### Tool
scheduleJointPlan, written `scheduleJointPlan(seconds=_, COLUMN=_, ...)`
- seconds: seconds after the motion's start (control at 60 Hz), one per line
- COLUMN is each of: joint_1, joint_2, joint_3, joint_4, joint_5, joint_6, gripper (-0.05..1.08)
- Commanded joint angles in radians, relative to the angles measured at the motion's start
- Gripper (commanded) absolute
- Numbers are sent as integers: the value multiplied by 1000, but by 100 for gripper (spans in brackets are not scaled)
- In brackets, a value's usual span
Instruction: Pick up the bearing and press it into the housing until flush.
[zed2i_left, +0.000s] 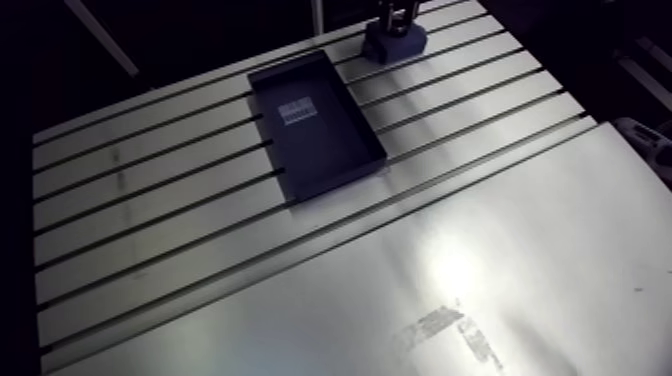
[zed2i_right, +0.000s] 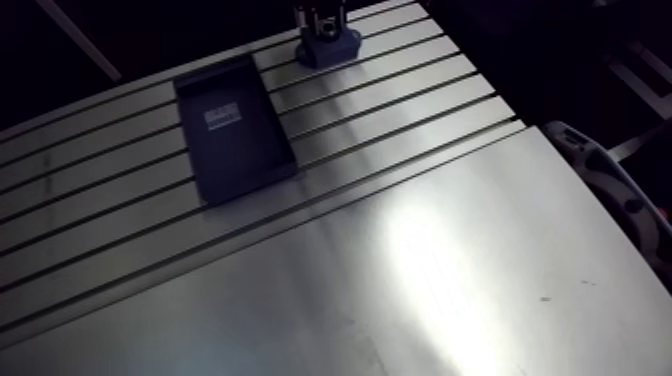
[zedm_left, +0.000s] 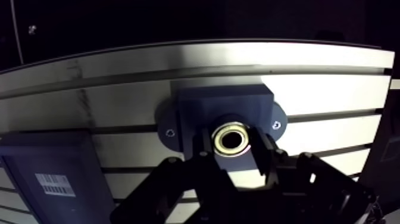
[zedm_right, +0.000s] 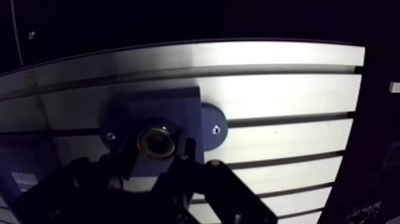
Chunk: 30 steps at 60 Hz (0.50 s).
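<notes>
The dark blue housing (zedm_left: 221, 102) is screwed by two side ears to the slotted table (zedm_left: 321, 89). In the wrist view the bearing (zedm_left: 233, 138), a brass-coloured ring with a dark bore, sits at the housing's round bore. My gripper (zedm_left: 234, 146) is straight above it, a dark finger pressed against each side of the ring, so it is shut on the bearing. How deep the bearing sits in the bore is hidden. In the arm view the gripper (zed2i_left: 395, 12) stands on the housing (zed2i_left: 393, 42) at the table's far edge.
A shallow dark tray (zed2i_left: 318, 125) with a white barcode label lies on the slots beside the housing. A smooth metal sheet (zed2i_left: 480, 270) covers the near part of the table. A white object (zed2i_right: 600, 185) sits off the table's right edge.
</notes>
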Motion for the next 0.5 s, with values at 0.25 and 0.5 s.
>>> scheduleJointPlan(seconds=0.25, joint_1=3, joint_2=-5, joint_3=12, joint_4=0, joint_5=2, joint_6=0, gripper=62)
scheduleJointPlan(seconds=0.5, joint_1=3, joint_2=-6, joint_3=13, joint_4=0, joint_5=2, joint_6=0, gripper=62)
